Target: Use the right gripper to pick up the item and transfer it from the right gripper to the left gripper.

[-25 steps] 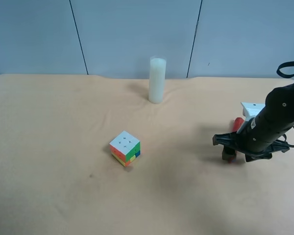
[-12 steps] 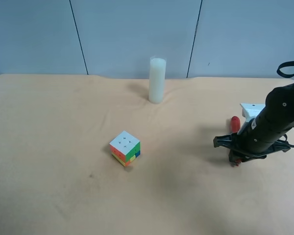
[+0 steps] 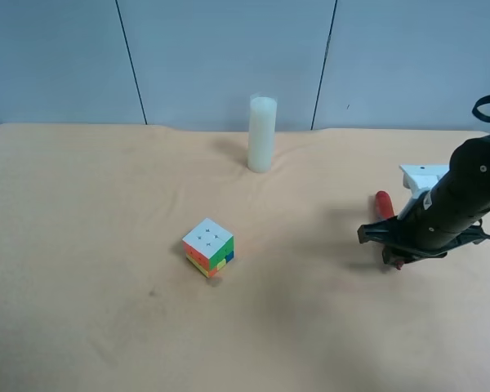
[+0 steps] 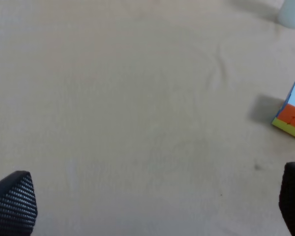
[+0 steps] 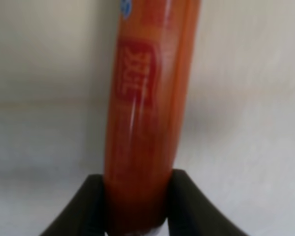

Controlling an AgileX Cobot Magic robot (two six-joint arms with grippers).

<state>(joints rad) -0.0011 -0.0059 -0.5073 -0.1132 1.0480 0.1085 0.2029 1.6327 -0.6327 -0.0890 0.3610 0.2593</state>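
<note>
The right gripper [image 5: 137, 199] has its two black fingers pressed against either side of the item [image 5: 147, 113], clamping the red-orange tube close to one end, with the printed length running away from the wrist. In the high view this gripper sits at the right side of the table [image 3: 82, 269], well apart from the puzzle cube [image 3: 208, 247] near the middle and the white cylinder [image 3: 261, 133] at the far edge. One red tip pokes out on the far side of the arm and a sliver of red shows on the near side. I cannot tell whether the tube is clear of the cloth (the arm hides most of it). The grasp looks made, while the lift and the hand-over are, by my reading, yet to come. The left gripper [image 4: 155, 206] is spread wide with nothing between its fingers. Its arm does not appear in the high view, so the two grippers seem well apart.
</note>
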